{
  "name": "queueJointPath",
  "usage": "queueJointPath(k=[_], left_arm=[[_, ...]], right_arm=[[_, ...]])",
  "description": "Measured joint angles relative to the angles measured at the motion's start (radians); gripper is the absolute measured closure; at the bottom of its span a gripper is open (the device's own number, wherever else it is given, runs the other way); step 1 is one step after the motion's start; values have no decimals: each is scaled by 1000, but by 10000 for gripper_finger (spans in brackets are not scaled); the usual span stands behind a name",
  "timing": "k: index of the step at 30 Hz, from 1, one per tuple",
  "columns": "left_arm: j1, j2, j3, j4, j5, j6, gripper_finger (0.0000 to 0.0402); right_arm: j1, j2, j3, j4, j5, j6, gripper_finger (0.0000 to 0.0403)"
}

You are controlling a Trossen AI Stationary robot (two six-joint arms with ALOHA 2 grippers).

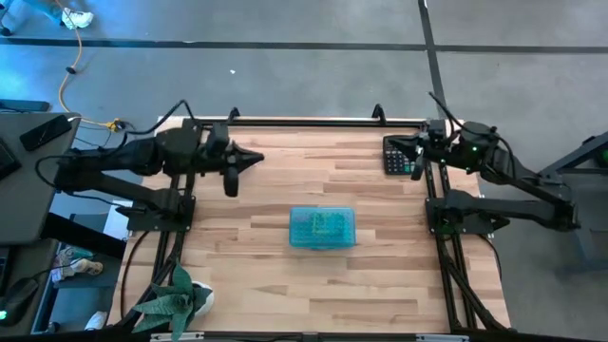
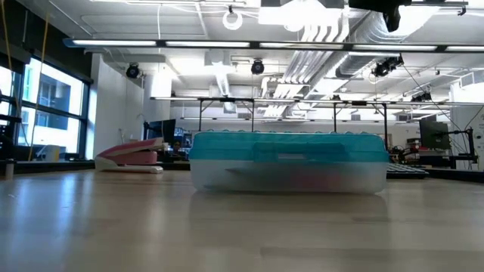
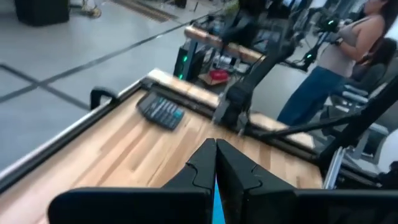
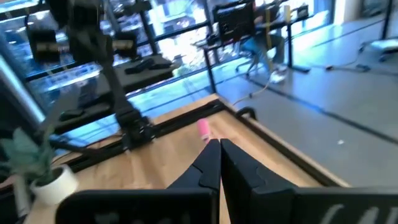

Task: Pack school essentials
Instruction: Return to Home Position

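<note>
While the supply box [image 1: 322,228] lies shut, long axis running arm to arm, left gripper [image 1: 255,160] — slightly nearer — and right gripper [image 4: 220,146] hang beyond its ends, fingers together.

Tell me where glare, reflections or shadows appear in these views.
Low view: the ceiling strip lights glare brightly, and the glossy table faintly mirrors the closed teal box. High view: the light is even, and the box casts hardly any shadow.

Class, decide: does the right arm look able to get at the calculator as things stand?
Probably yes: the right gripper, fingers shut, hangs high above the level of the calculator, with nothing between them.
</note>
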Motion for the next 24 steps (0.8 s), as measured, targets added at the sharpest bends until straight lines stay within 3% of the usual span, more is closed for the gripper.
queueJointPath(k=[5,14,17,24], left_arm=[[-7,-125,-201,74,1,-48,401],[33,-348,-504,345,199,29,401],[54,-421,-567,345,208,-8,401],[60,-581,-702,346,208,-17,401]], right_arm=[[-18,-36,0,13,77,-32,403],[-64,-150,0,33,399,-44,403],[-68,-186,0,43,401,18,403],[-40,-203,-46,3,225,40,403]])
